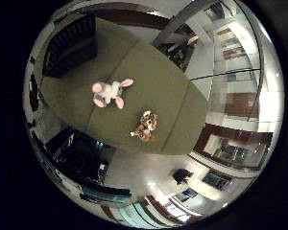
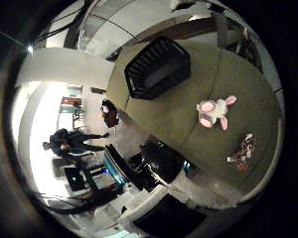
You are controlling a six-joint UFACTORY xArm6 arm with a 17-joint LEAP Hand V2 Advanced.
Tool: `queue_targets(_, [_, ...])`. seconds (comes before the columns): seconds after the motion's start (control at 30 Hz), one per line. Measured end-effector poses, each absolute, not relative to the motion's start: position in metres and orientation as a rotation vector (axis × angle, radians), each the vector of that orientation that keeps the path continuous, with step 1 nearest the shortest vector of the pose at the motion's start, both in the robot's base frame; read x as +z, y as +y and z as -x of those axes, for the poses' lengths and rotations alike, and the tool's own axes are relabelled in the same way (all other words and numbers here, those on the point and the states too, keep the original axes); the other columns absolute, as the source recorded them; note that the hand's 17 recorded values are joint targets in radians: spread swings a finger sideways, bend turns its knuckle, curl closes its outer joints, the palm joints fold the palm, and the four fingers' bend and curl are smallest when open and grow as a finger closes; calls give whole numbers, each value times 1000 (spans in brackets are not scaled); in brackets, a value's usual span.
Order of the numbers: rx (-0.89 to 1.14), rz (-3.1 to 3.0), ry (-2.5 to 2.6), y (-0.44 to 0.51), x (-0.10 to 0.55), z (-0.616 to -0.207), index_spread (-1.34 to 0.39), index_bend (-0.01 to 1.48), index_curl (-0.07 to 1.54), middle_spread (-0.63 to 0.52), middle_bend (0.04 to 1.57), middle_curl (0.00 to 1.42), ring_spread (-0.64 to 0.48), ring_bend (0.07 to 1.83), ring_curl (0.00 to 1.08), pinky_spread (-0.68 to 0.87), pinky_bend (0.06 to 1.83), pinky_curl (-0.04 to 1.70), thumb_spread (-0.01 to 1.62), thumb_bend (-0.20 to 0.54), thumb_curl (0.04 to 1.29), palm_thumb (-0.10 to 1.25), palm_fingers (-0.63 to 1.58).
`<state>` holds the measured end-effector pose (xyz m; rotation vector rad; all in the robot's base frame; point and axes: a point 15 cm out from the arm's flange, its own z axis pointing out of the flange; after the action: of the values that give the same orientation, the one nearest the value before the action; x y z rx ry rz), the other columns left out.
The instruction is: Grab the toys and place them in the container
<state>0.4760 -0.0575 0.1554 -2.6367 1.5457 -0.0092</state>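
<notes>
A white and pink plush bunny [image 1: 109, 92] lies on the olive green table [image 1: 163, 86], near its middle. A small brown and white plush toy [image 1: 145, 125] lies near the table's edge, a short way from the bunny. A black slatted container [image 2: 157, 66] stands on the table's far end, away from both toys. The right thumb side palm view also shows the bunny [image 2: 217, 110] and the brown toy [image 2: 242, 149]. All these things look small, so my hand is high above the table.
Dark furniture [image 2: 161, 159] stands on the floor beside the table's long edge. More dark furniture [image 1: 77, 153] shows below the table's edge in the right little finger side palm view. Pale floor [image 2: 60, 69] surrounds the table.
</notes>
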Motion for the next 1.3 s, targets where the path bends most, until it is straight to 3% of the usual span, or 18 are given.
queue_targets(1.1, [177, 2672, 1615, -56, -29, -433, -354, 169, 297, 25, 190, 307, 155, 294, 265, 295, 580, 103, 1023, -27, 271, 375, 3])
queue_targets(1.3, [160, 2671, 1621, -60, -58, -447, -354, 173, 299, 25, 188, 308, 156, 291, 265, 293, 567, 117, 1011, -27, 276, 368, 1])
